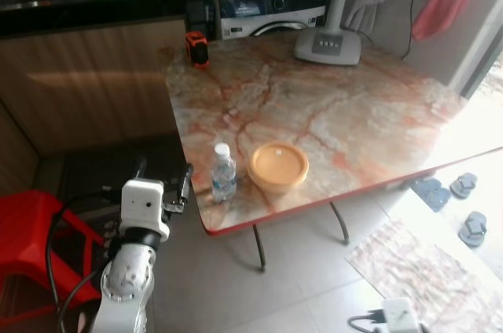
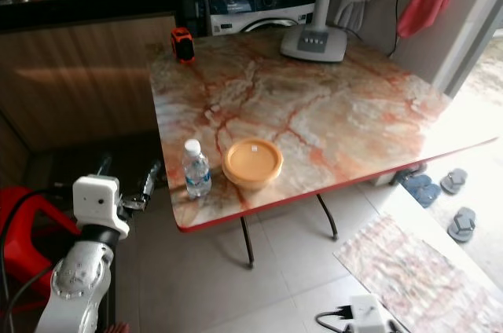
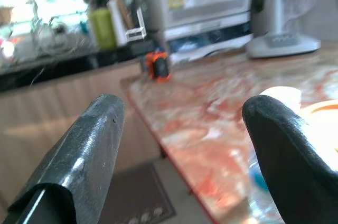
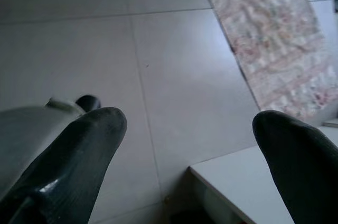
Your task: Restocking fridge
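We had the left gripper (image 1: 165, 180) raised beside the table's near left corner, fingers spread wide w/ nothing between them. It sat just off the table (image 1: 377, 105) edge, near the water bottle (image 1: 223, 173) but not touching it. We judged this the approach for a first pick: claw opened ahead of time so it could slide round the bottle from the side.

The bottle stood upright close to the table's front edge, just beside the orange lidded container (image 1: 278, 166), the two apart by a small gap. Both were prob. the items meant for the fridge; they sat near the edge, within easy reach. No fridge was visible from here, so the carry looked like it was yet to come.

The right gripper (image 4: 190, 145) was moving fast, pointing down at the tiled floor and a patterned mat (image 4: 274, 39), fingers also spread, empty.

Farther back on the table were a fan (image 1: 330, 34) & a small orange-black tape measure (image 1: 196, 46), out of the way. A red stool (image 1: 27, 231) stood by the left arm, so we'd watch elbow room.
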Motion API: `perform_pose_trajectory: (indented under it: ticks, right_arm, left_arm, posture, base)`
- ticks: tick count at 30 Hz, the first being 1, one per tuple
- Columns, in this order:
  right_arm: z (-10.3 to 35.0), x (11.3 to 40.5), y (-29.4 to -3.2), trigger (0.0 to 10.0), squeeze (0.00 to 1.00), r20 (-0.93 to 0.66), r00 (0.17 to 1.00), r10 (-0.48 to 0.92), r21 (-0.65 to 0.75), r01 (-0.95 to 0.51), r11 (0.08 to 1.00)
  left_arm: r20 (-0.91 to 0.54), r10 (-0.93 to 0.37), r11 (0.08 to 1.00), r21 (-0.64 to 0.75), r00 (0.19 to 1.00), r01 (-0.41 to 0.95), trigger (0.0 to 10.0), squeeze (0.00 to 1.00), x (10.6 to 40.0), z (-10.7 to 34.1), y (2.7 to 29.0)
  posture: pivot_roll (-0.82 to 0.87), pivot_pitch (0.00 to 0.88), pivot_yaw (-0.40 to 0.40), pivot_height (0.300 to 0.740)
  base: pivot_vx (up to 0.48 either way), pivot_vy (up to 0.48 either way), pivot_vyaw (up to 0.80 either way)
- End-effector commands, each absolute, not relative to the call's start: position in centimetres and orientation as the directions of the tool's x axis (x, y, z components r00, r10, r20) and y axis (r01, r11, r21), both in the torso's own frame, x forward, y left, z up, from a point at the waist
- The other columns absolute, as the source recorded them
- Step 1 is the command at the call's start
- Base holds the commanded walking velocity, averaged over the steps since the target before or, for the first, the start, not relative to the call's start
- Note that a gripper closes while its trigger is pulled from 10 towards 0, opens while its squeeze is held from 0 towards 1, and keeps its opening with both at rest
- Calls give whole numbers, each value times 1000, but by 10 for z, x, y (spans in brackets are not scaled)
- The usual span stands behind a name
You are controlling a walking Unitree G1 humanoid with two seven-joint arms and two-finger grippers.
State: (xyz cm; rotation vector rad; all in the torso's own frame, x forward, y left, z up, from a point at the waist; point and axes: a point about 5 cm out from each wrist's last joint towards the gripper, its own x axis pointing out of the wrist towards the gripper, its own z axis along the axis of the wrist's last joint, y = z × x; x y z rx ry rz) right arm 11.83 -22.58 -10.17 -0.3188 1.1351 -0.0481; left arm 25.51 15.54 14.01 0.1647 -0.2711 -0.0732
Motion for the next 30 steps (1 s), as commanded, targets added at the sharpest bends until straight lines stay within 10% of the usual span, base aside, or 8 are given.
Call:
perform_pose_trajectory:
  ticks: [1,30]
  right_arm:
    - [-104,117,-221,10000,0,-904,399,-156,-237,-162,958]
    - [-91,157,-209,10000,0,-816,556,-159,-143,72,987]
  left_arm:
    - [304,-141,979,184,942,87,10000,0,258,156,149]
    - [281,-238,964,183,930,191,10000,0,260,167,133]
  posture:
    - [79,0,4,740]
    - [76,0,-1,740]
  base:
    - [0,0,0]
    - [0,0,-120]
